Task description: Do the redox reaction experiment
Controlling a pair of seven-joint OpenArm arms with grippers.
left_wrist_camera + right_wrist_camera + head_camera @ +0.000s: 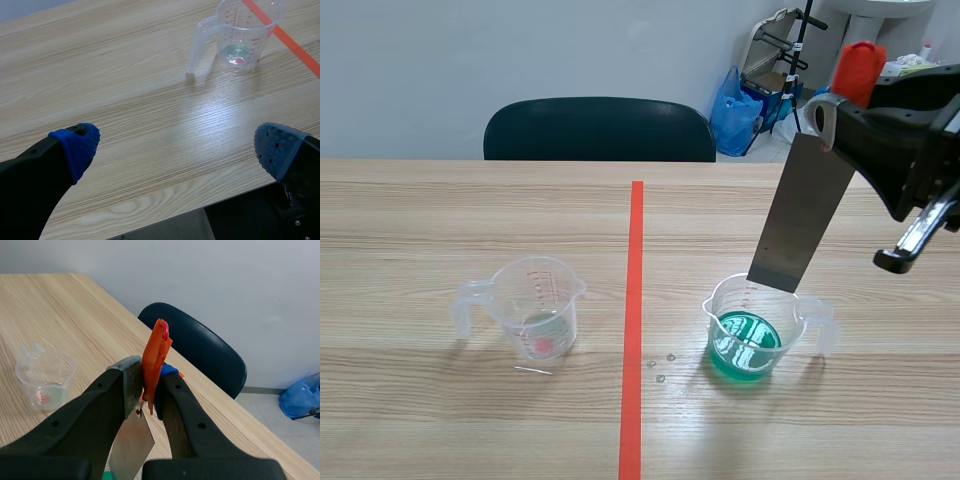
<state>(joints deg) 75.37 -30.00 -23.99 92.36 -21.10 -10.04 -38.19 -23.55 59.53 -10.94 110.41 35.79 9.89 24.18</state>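
Observation:
A clear measuring cup (750, 330) with green liquid stands right of the orange-red tape line (634, 320). A grey metal plate (804, 215) with a red handle (860, 68) hangs tilted over it, its lower edge at the cup's far rim. My right gripper (840, 110) is shut on the plate's red handle; in the right wrist view the red handle (156, 352) is pressed between the fingers of this gripper (147, 385). A second clear cup (532, 305) with a little liquid and a pinkish bit stands left of the tape. My left gripper (175, 145) is open over bare table, with that cup (245, 35) well ahead.
A dark chair (600, 130) stands behind the table's far edge, and a blue bag (735, 105) lies on the floor beyond. A few small droplets (660, 368) sit on the table between the tape and the green cup. The table's near edge shows under my left gripper.

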